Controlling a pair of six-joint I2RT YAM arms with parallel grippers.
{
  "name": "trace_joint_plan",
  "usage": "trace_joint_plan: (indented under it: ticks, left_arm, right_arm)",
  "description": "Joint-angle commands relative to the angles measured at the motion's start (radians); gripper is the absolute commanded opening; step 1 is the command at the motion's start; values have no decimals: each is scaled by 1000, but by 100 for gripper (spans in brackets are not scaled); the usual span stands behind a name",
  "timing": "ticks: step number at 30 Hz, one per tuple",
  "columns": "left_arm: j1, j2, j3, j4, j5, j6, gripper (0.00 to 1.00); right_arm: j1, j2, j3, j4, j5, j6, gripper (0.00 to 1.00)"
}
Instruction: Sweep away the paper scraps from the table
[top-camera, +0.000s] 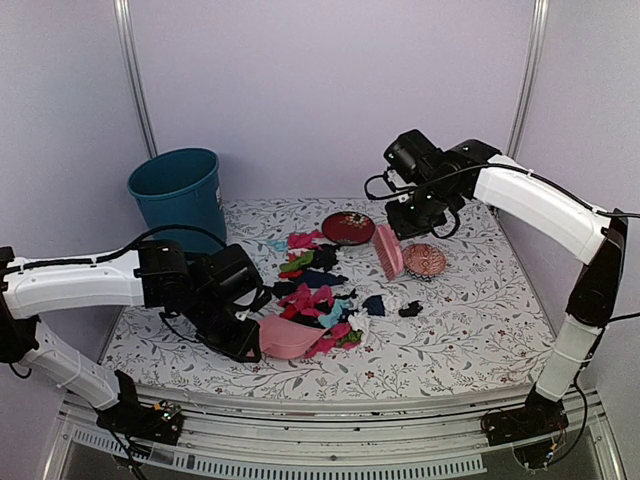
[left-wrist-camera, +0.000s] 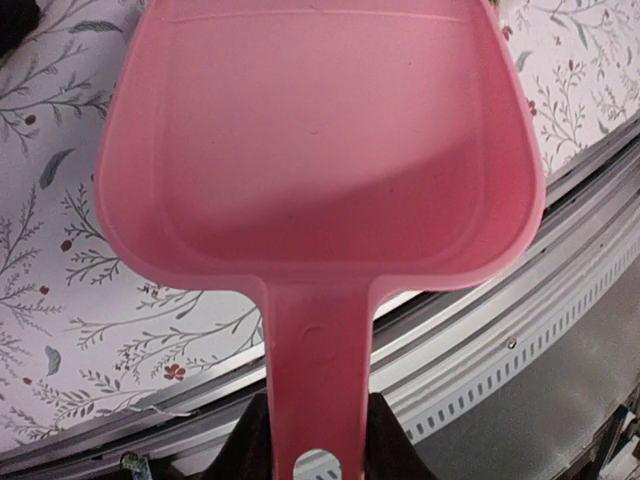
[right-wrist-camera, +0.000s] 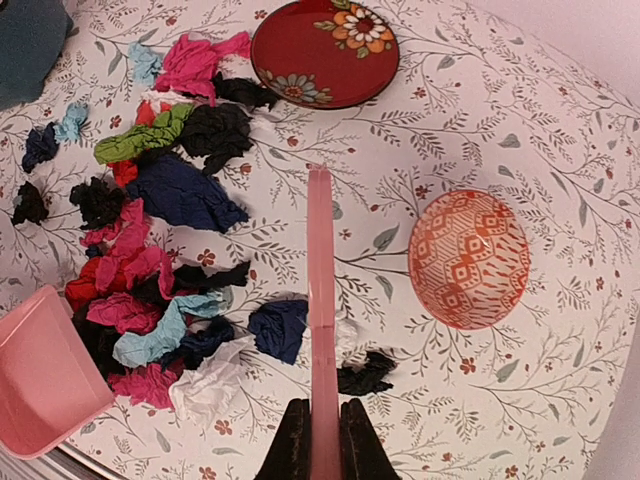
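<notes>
Sweeping looks barely begun: paper scraps lie heaped on the worktop, at the mouth of the empty dustpan clamped in the left hand. Right hand grips the brush at the pile's right edge. Nothing collected yet.

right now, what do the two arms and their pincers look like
Both arms match: the left arm and right arm have white tubular links with black joints and wrists, and thin black cables looping outside. The left pincer and right pincer have plain black fingers. No markings show.
</notes>
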Motion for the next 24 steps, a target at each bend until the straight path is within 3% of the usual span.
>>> trace_joint_plan:
  ticks: [1,5,10,17,24]
  left_arm:
    - [-99,18,102,-199,-7,22,10]
    - [-170,7,141,-309,41,-30,11]
    - [-238,23,128,-383,118,-22,10]
    - [-199,123,129,-374,123,78,10]
    - [-134,186,125,-278,105,143,10]
  right_arm:
    - [-9,-77,13,-116,23,-28,1]
    - [-1,-126,-65,-125,-31,-42,2]
    - [3,-129,-123,-196,36,-21,1]
    - [6,-88,-181,-231,128,-45,1]
    - [8,24,-143,-137,56,-99,1]
